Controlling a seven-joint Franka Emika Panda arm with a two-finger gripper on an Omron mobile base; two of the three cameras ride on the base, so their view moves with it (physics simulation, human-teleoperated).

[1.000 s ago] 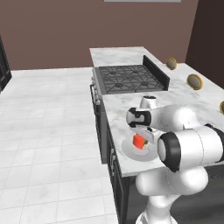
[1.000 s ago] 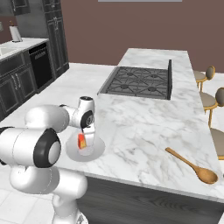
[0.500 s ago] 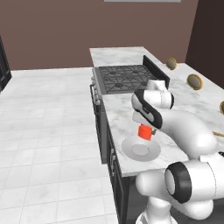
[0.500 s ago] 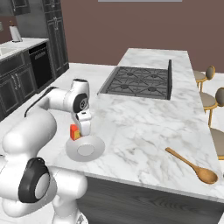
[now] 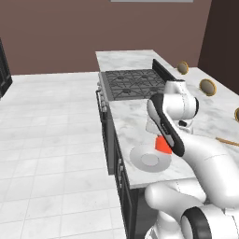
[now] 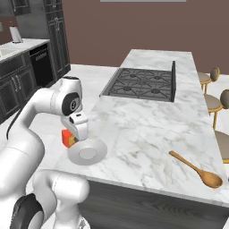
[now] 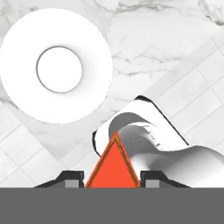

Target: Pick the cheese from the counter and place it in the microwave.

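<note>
While the fingers (image 7: 112,178) are clamping the cheese (image 7: 113,164) between them, the wedge is sitting with its point aimed away from the hand, its broad end pinched at either side, which looks like a grip chosen so the flat flanks meet the pads squarely. Seen from the right base, the cheese (image 6: 67,138) is hanging in the air just off the near edge of the bench (image 6: 147,120), lifted clear so it can travel without dragging on the stone. Just beyond the fingers, a white plate (image 6: 87,152) is lying flat near the bench corner, bare, and the wedge is apart from it; from the left base the cheese (image 5: 163,144) is showing just above and beside the plate (image 5: 150,159). Farther off from the fingers, a wooden spoon (image 6: 195,168) is resting on the stone, well apart from the grip. Farthest away, the black cooktop (image 6: 142,83) is sitting set into the bench. My judgement: the carry toward the microwave is just beginning.
</note>
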